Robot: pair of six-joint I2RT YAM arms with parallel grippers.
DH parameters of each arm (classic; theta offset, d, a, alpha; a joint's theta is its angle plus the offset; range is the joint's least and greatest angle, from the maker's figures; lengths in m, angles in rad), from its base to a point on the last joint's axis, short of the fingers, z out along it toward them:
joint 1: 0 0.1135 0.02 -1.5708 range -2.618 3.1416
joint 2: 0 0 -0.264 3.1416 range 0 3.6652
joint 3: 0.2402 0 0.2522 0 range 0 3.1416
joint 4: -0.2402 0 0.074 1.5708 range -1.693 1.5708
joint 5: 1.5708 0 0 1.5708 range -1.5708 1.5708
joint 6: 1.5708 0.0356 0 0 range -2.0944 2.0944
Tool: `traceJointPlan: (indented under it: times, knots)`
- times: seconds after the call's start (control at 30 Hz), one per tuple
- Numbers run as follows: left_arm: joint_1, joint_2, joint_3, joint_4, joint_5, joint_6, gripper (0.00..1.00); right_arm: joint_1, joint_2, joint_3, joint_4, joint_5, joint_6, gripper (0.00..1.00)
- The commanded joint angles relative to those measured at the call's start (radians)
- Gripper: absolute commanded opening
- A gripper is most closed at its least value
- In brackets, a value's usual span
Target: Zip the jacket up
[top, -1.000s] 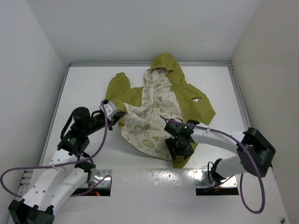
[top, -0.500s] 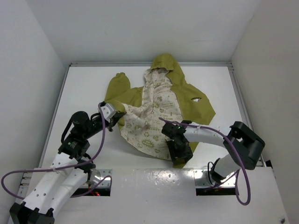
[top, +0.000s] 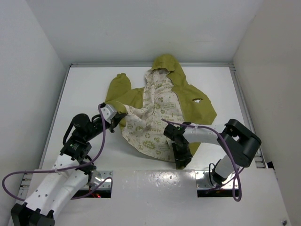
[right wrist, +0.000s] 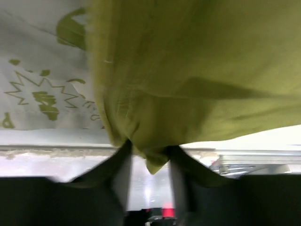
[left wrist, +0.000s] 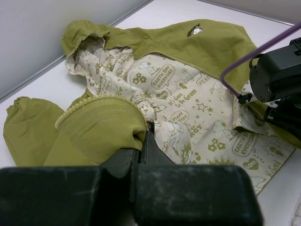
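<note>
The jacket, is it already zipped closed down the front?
No: the jacket lies spread open on the table, its cream printed lining showing between the two green front panels.

Right arm: folded tighter, its elbow drawn in leftward and nearer the bases since the earliest view.
Right gripper (top: 181,157): slid toward the near edge of the surface, along the bottom hem of the small olive-green hooded fabric jacket (top: 193,101).
Right jaws: narrowed around that green hem corner.
Left arm: wrist eased slightly left and lower.
</note>
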State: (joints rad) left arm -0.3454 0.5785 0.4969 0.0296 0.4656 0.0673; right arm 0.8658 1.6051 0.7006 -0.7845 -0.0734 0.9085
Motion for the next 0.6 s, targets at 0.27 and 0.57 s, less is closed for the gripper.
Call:
traceJointPlan:
  times: [0.27,0.57]
  knots:
    - [0.005,0.007,-0.011,0.093,-0.013,-0.061,0.0,-0.002,-0.128,0.002,0.025,0.038,-0.068,0.0]
    - [0.005,-0.014,-0.02,0.046,0.186,-0.297,0.0,-0.194,-0.486,0.161,0.076,-0.233,-0.461,0.0]
